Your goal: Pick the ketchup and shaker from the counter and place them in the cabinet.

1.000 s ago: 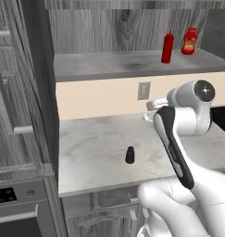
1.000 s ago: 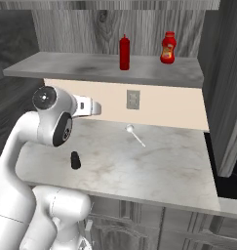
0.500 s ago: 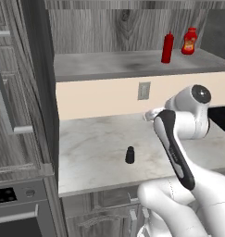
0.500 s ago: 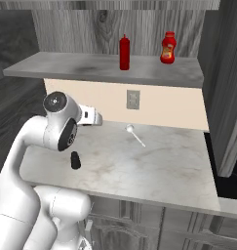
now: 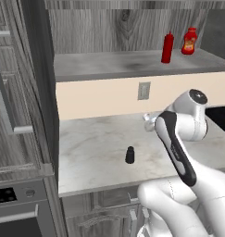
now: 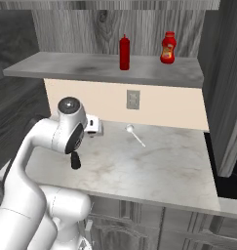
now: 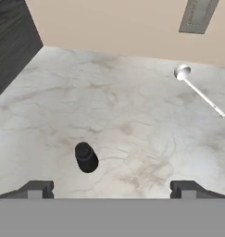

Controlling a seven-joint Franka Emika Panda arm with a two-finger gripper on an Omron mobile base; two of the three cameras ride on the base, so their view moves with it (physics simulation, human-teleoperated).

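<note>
Shaker [image 7: 86, 157] upright, below wide-spread end effector [image 7: 111, 189], left of centre.

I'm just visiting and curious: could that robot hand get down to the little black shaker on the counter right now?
Probably yes. The gripper is open and above the counter, with the shaker upright just ahead. Nothing stands near it; the spoon lies far off.

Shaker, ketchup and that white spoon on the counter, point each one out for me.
shaker [image 7: 86, 158]: hand view, on its rounded black top.
ketchup [image 6: 124, 54]: right base view, mid-body of the slim dark-red bottle.
white spoon [image 7: 198, 95]: hand view, on its thin handle.
</note>
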